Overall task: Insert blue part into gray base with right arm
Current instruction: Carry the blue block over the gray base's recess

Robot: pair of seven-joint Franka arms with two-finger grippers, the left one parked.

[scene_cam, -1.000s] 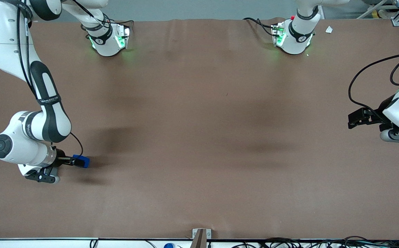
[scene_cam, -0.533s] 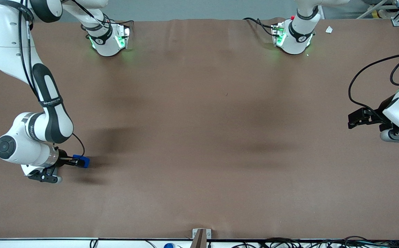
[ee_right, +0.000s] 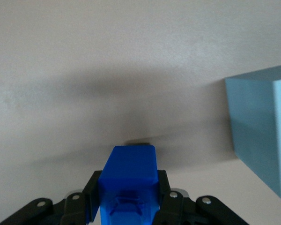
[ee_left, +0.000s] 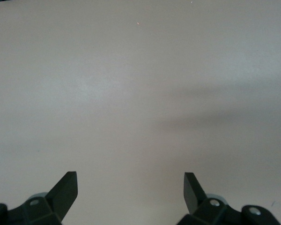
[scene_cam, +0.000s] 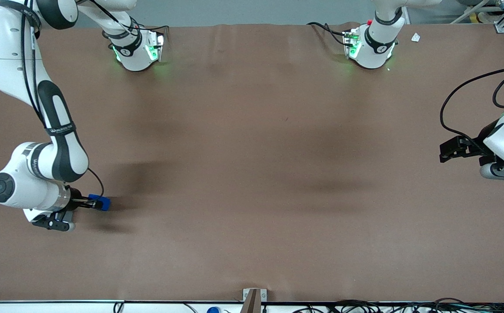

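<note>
We see the right arm (scene_cam: 58, 130) reaching low over the brown counter (scene_cam: 256, 174), near the counter's edge at the working arm's end and nearer the front edge than the arm bases. Its gripper (scene_cam: 90, 202) points almost straight down at the counter, fingers (ee_right: 92, 190) clamped on the blue part (scene_cam: 101, 203), one finger on each side.

In the wrist view we note the blue part (ee_right: 129, 180) sticking out past the fingertips, gripper (ee_right: 127, 194) closed around its flanks. A dark shadow lies on the counter (ee_right: 84, 56) beneath the part; we cannot tell whether the part touches the surface or hangs just above it.

The same wrist view shows a pale blue-gray block, which we take as the base (ee_right: 262, 140), standing on the counter near the part but apart from it, cut off by the frame edge. Its top face is not visible, so we cannot confirm a recess. In the front view the base is hidden from us.
</note>
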